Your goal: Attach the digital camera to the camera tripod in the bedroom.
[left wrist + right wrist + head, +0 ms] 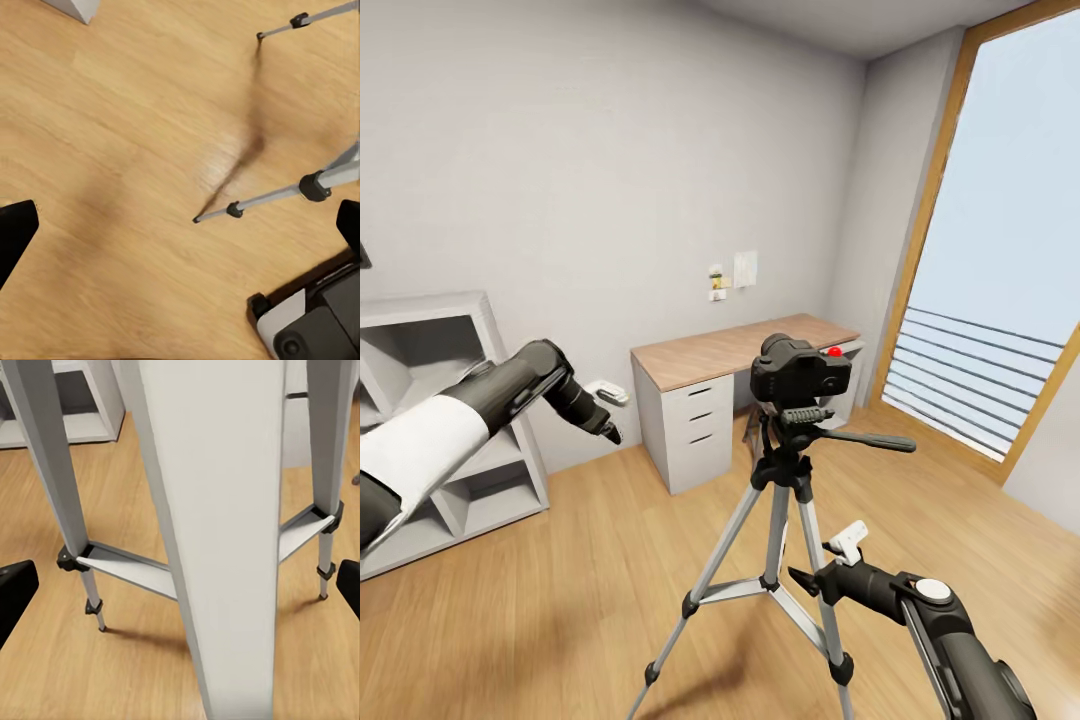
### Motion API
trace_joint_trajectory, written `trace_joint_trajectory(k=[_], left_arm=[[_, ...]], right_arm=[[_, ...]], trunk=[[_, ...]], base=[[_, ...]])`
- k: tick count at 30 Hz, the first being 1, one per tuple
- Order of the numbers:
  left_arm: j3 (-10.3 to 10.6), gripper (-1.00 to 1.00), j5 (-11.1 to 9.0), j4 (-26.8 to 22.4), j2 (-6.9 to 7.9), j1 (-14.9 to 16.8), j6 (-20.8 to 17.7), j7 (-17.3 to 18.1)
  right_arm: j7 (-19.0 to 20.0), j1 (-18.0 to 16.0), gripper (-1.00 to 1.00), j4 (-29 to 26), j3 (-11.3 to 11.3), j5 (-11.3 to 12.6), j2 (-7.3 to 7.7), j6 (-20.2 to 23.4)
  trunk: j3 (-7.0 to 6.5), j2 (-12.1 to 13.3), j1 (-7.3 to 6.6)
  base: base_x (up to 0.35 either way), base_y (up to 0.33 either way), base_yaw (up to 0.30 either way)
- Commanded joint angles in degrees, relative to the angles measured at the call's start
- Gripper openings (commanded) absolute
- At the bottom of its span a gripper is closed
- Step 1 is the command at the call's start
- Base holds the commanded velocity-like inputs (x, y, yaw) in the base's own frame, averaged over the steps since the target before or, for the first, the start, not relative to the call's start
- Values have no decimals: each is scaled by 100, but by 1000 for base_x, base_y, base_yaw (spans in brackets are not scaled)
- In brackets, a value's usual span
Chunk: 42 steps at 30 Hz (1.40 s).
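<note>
Looks basically done imo: the chunky black digital camera with the red button (800, 368) is sitting on the black head of the silver-legged camera tripod (780, 520), w/ nothing holding it, tho I can't tell if it's actually locked on. Left gripper (607, 430) hangs well off to the tripod's shelf side, right gripper (807, 578) sits low, just beside a tripod leg, both released & empty. Plenty of bare wooden plank floor (580, 560) around the tripod, but its spread legs, long pan handle (865, 440) and the wood-topped desk w/ white drawers (690, 400) behind it are what to watch backing out.

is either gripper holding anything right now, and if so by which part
Nothing is held. The left gripper and right gripper are open and empty; the digital camera sits on the camera tripod.
</note>
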<state>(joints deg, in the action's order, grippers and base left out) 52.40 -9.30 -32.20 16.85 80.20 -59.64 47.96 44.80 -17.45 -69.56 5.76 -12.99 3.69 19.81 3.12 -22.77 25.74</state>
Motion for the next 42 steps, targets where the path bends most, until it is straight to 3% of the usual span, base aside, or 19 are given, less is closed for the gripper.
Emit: trace_joint_trajectory(k=[1,8,10,13,19,21,29,42], left_arm=[[-124,100,-84,-2,22,-127,-36,-196],[-1698,100,-214,-58,53,-1174,-2,-762],[-2022,100,-206,-71,54,-1414,148,-821],[-2319,100,-196,-77,58,-1647,493,-867],[-2511,100,-180,-85,44,-1834,874,-926],[-2516,100,-132,-84,26,-1883,941,-1100],[-2557,100,-117,-84,5,-1984,1004,-1571],[-2569,100,-132,-84,-14,-2007,1015,-1710]], right_arm=[[42,-2,100,-21,9,-34,2,26],[49,74,100,-180,6,-27,20,17],[48,90,100,-202,5,-34,14,16],[43,104,100,-218,5,-53,1,15],[37,115,100,-229,4,-73,-16,13],[34,117,100,-231,4,-77,-21,12],[30,119,100,-235,8,-80,-22,9],[31,119,100,-248,19,-74,-30,11]], trunk=[[13,-15,4],[13,-15,4],[13,-15,4],[13,-15,4],[13,-15,4],[13,-15,4],[13,-15,4],[13,-15,4]], base=[[0,0,0],[0,0,0],[0,0,0],[0,0,0],[0,0,0],[-28,8,0],[-115,33,0],[-18,5,0]])
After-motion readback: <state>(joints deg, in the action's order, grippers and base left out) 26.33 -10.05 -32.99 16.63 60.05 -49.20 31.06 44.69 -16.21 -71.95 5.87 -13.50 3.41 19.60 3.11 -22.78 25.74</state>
